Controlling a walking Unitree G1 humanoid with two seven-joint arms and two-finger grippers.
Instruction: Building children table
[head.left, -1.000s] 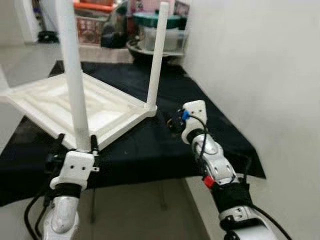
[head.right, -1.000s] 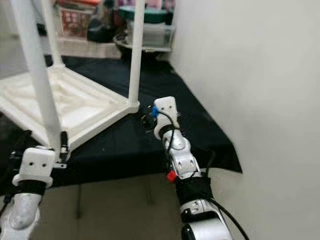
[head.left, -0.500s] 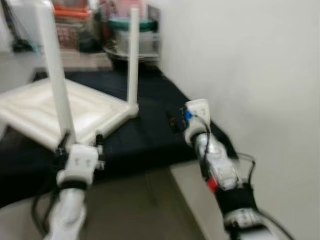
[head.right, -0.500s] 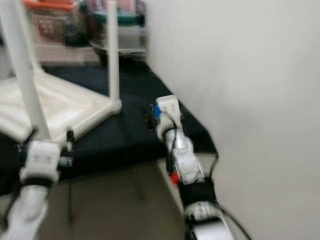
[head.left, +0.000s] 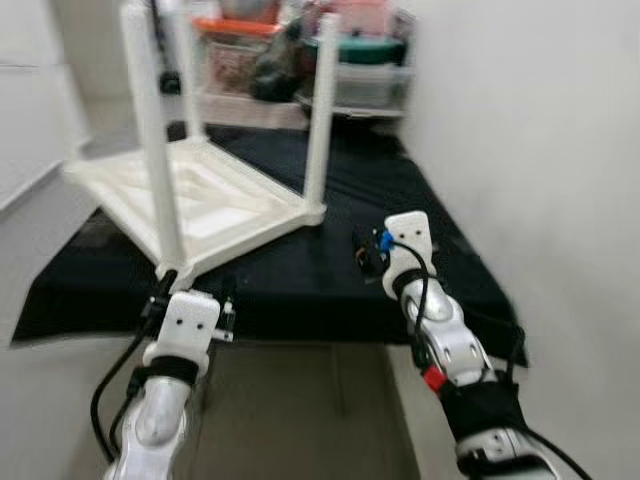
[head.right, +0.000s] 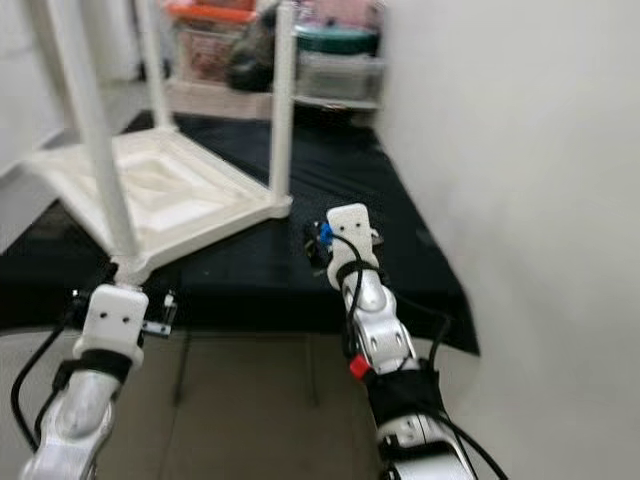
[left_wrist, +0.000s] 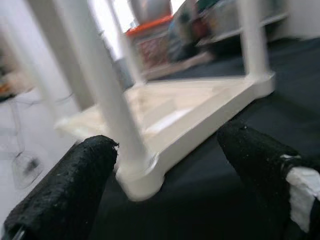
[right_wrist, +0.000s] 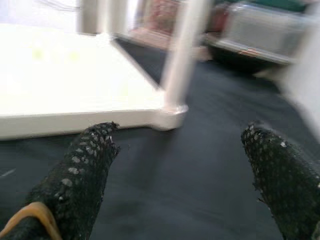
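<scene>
Covering the surface (head.left: 300, 290) is a black cloth on which the white children's table (head.left: 200, 195) lies upside down, legs pointing up; the tops of two legs are cut off by the frame edge in the right eye view. White wall (head.left: 540, 150) rises along the right. Behind the surface, a shelf (head.right: 270, 60) carries bins and boxes, blurred; a printed label on a box there cannot be read. Left tool (left_wrist: 170, 170) hovers just short of the table's near corner, where one leg (head.left: 150, 150) meets the frame, with its fingers (left_wrist: 65, 185) spread wide on either side of that corner and not touching it. Right tool (right_wrist: 185, 170) hangs over the cloth near the corner that bears another leg (head.left: 320, 110), also spread wide and apart from it; from the head views its fingers are partly hidden behind the wrist housing. Compared with half a second ago, the whole scene sits farther right and more of the table's left side appears, which is camera motion; blur has lessened, and both tools have shifted relative to the table.
</scene>
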